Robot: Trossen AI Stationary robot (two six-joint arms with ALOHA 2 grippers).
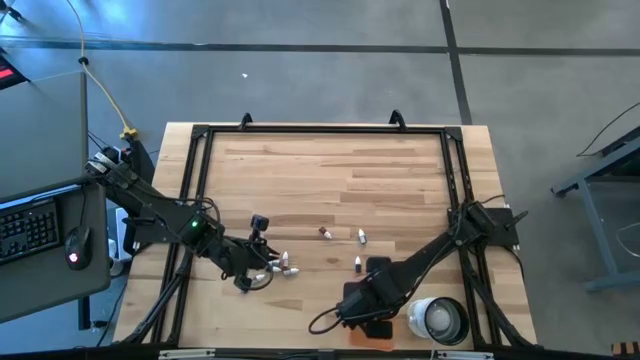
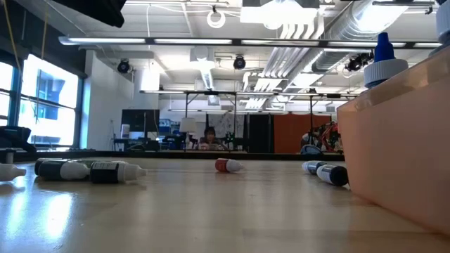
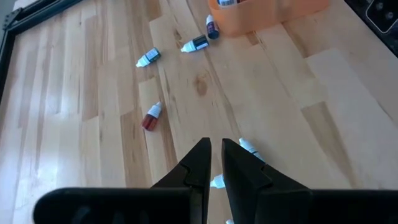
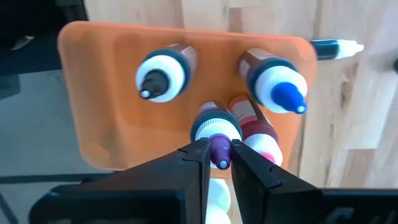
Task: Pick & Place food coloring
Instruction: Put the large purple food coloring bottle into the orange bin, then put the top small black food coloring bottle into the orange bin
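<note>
Several food coloring bottles lie on their sides on the wooden table: a white-capped red one [image 1: 325,233], two near the middle [image 1: 361,236] [image 1: 357,263], and several beside my left gripper [image 1: 252,280]. In the left wrist view that gripper [image 3: 216,149] hovers over the wood. Its fingers are almost together with nothing between their tips, and a white-tipped bottle [image 3: 249,147] lies just past one finger. My right gripper [image 4: 217,152] is over the orange tray [image 4: 106,112], shut on a purple-capped bottle [image 4: 216,127]. Dark-capped [image 4: 158,76], blue-capped [image 4: 280,87] and pink-capped [image 4: 260,134] bottles stand in the tray. My right gripper pinches the purple cap's pointed tip [image 4: 219,146] between its two fingers, coming from above and pointing down. The bottle stands upright inside the orange tray among the others. Whether its base rests on the tray floor, I cannot tell.
A large white round cup [image 1: 437,318] stands right of the tray near the table's near edge. A black frame [image 1: 320,130] borders the table. The far half of the wood is bare. In the low view the tray wall [image 2: 401,154] fills the right side, and a person [image 2: 209,137] sits far behind.
</note>
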